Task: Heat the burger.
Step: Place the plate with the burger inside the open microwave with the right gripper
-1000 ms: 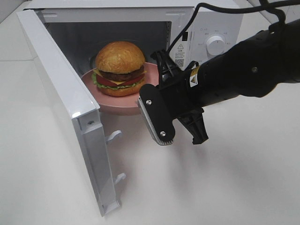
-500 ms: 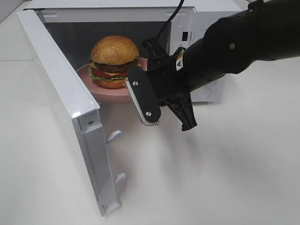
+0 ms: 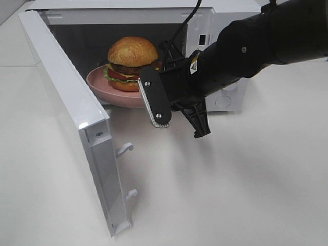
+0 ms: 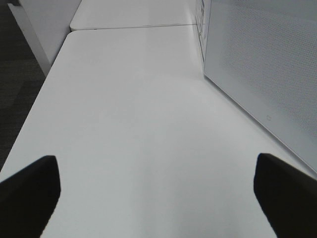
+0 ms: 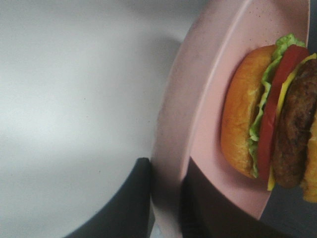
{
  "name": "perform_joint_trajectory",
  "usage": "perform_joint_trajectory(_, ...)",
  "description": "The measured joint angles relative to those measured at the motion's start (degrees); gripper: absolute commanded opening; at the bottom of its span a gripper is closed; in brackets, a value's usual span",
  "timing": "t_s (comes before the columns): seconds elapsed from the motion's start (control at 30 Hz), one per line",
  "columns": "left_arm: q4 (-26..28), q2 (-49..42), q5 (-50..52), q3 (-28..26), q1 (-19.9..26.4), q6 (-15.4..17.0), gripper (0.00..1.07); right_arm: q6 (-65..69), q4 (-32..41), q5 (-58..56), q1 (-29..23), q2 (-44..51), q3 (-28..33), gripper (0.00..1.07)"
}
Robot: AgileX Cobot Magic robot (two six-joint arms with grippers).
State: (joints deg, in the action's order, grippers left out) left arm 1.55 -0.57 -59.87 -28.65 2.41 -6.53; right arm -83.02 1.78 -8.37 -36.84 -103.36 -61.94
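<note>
Since the burger point(image 3: 132, 62) was a soft stack of bun, lettuce, tomato and patty, it was judged light but easily squashed or toppled. No hold on it was advised, and it was better carried by the stiff pink plate point(image 3: 100, 82) on which it sat upright. That plate was gripped at 1 point of its near rim by the right pincer point(image 5: 166, 201). A level carry was thought needed, the smooth rim being liable to slip. Burger and plate were seen in the mouth of the open microwave point(image 3: 225, 20). The left pincer point(image 4: 158, 198) was held wide open, empty, above the tabletop point(image 4: 124, 99).
</note>
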Motion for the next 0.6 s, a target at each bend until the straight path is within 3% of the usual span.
perform_joint_trajectory(0.6,0.00,0.00,0.00,0.00,0.00,0.00,1.00,0.46,0.00,1.03,0.29,-8.14,-9.17,0.00)
